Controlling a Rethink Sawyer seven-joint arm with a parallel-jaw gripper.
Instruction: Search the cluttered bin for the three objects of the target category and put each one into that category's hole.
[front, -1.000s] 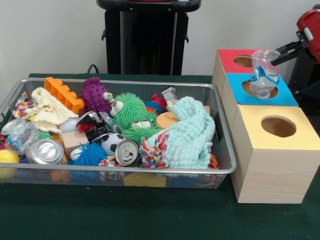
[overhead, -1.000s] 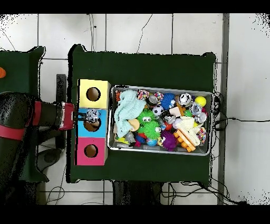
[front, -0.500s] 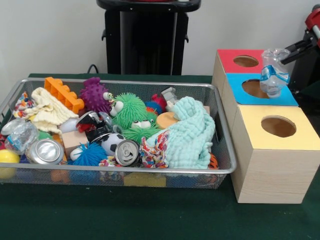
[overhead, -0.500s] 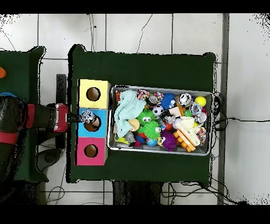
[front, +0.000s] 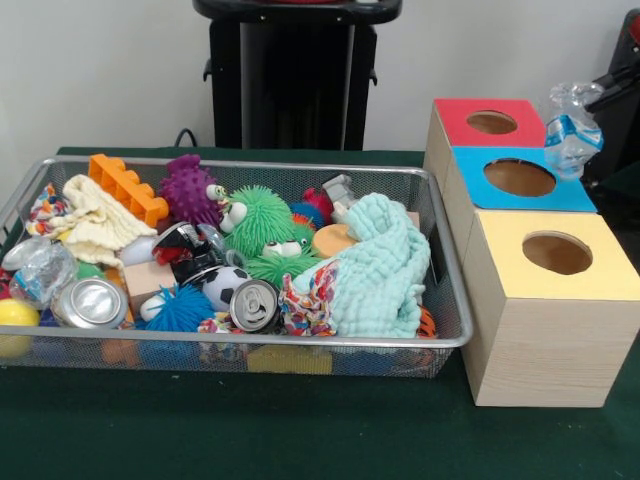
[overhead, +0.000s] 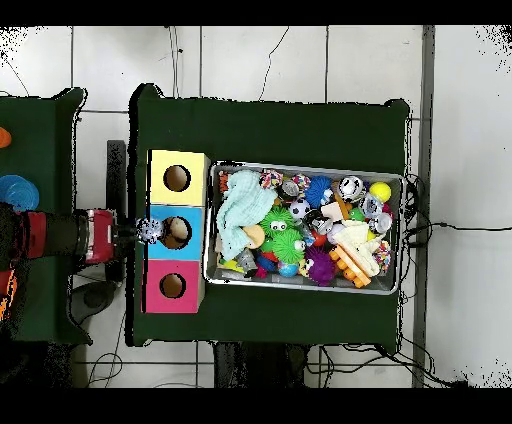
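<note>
The gripper is clamped on a crumpled clear bottle with a blue label, holding it in the air just beside the blue-topped box, off its outer edge.

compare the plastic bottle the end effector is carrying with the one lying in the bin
The carried bottle has a blue label and hangs in the air beside the blue-topped box, off its outer edge. The bottle in the bin shows no label and lies among clutter at the wire mesh bin's far end from the boxes, next to a silver can. Both are clear, crumpled plastic.
</note>
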